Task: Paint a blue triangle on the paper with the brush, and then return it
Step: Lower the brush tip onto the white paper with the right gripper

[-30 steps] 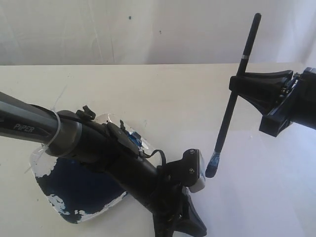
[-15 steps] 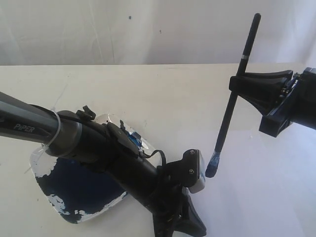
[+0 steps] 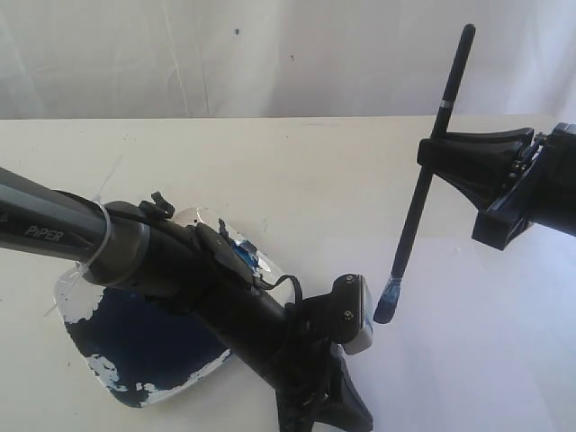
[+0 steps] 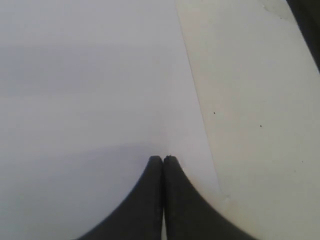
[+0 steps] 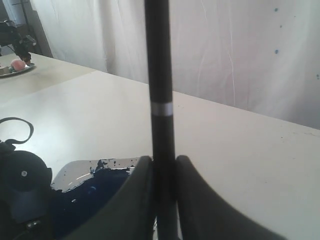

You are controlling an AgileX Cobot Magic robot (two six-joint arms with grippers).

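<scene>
My right gripper (image 3: 432, 151) (image 5: 161, 159) is shut on the brush (image 3: 423, 193) (image 5: 159, 75), a long black stick held nearly upright with a silver band above the fingers. Its blue-stained tip (image 3: 386, 306) hangs in the air above the paper (image 3: 459, 360). My left gripper (image 3: 326, 409) (image 4: 163, 158) is shut and empty, its fingertips down on the paper (image 4: 90, 85) near the sheet's edge. No blue triangle shows on any visible part of the paper.
A clear paint dish (image 3: 85, 292) (image 5: 75, 167) holding a dark-blue paint pool (image 3: 144, 346) lies under the left arm (image 3: 180, 261). Bare cream tabletop (image 4: 260, 125) borders the paper. A white curtain hangs behind. A small plate (image 5: 12, 69) sits far off.
The left wrist has barely moved. The brush and right gripper have held still.
</scene>
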